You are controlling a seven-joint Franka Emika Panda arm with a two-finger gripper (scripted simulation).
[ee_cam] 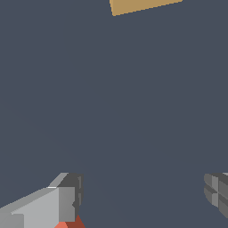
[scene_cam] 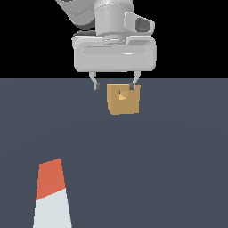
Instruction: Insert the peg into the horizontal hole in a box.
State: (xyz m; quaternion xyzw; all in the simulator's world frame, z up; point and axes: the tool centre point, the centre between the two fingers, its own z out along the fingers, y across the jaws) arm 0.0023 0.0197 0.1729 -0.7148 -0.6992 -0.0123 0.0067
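Our gripper (scene_cam: 115,84) hangs with its 2 fingers spread well apart and nothing between them; in the wrist view we see bare floor across the whole gap, with 1 finger (ee_cam: 67,202) at one side and the other at the far edge. A sliver of orange-red shows just beside that finger in the wrist view, which we take to be the peg.

Moving outward, the box (scene_cam: 124,99) sits on the dark floor (scene_cam: 169,156) behind the fingertips in the exterior view, and the hole (scene_cam: 122,95) faces that camera. One fingertip overlaps the box's top edge in that picture, but we cannot tell whether they touch; the wrist view shows only a strip of the box (ee_cam: 142,5) well apart from the fingers.

The peg (scene_cam: 51,196) lies at the exterior view's lower left, well apart from the box, orange-red half pointing away from the camera and white half nearest it. It is not yet grasped.

We judge the main risk to be the grasp itself: closing off-centre or skewed would tilt the bar, and a tilted peg would jam on the hole's rim or shove the box along the floor. Descending too close to the box could also knock it.
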